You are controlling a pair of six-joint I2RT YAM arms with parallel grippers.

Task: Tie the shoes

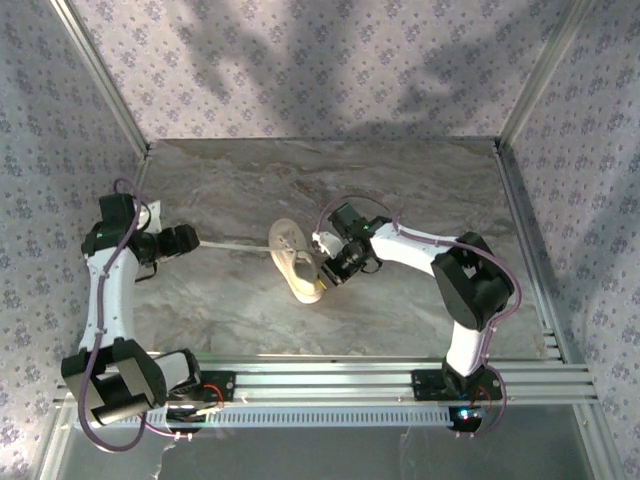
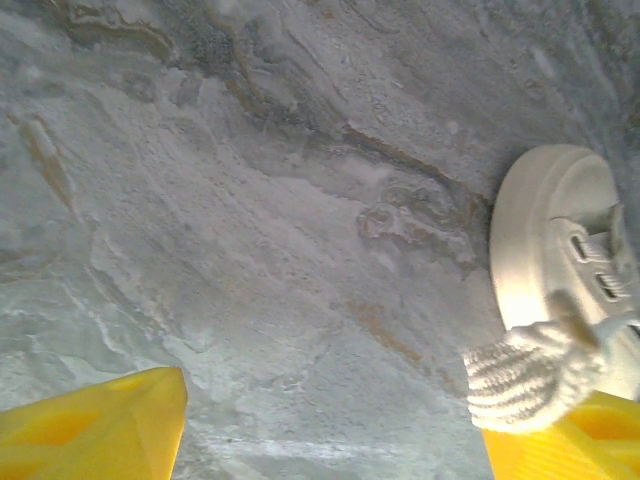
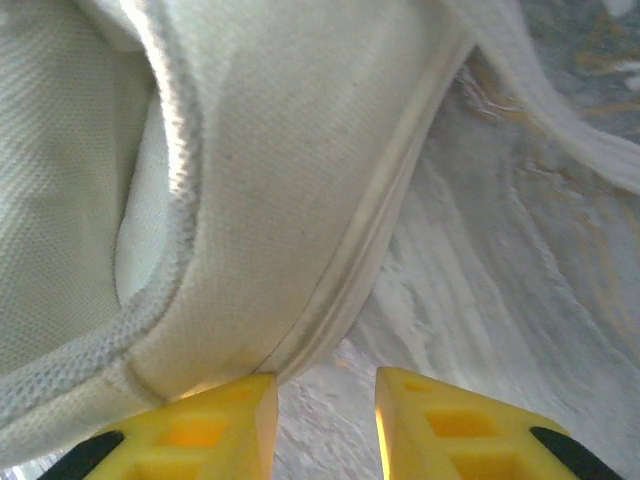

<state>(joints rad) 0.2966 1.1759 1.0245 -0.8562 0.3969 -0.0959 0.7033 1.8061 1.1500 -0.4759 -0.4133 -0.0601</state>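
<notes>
Right up against the right wrist lens is the sneaker [image 3: 300, 180]: cream canvas side, padded collar, pale sole edge. My guess is it's light and floppy up top with a stiffer sole, so it'll slide on the desk [image 1: 400, 190] if you tug it. The sole or heel is the spot to pin it. The lace [image 2: 520, 375] is thin, limp and a bit fuzzy, so I'd pinch it close to its end.

From the top view the shoe sits about mid-frame. Its long axis runs from upper left to lower right, and the rounded toe looks to be at the upper end, heel toward the bottom. One lace runs out flat toward the left of the frame.

The right pincer [image 3: 325, 400] is at the heel side, jaws a little apart with bare desk in the gap, one fingertip just touching the sole edge.

The left pincer [image 2: 335, 420] is well out on the left, jaws spread wide. The bunched lace end rests against one finger [image 2: 560, 440] and isn't clamped.
</notes>
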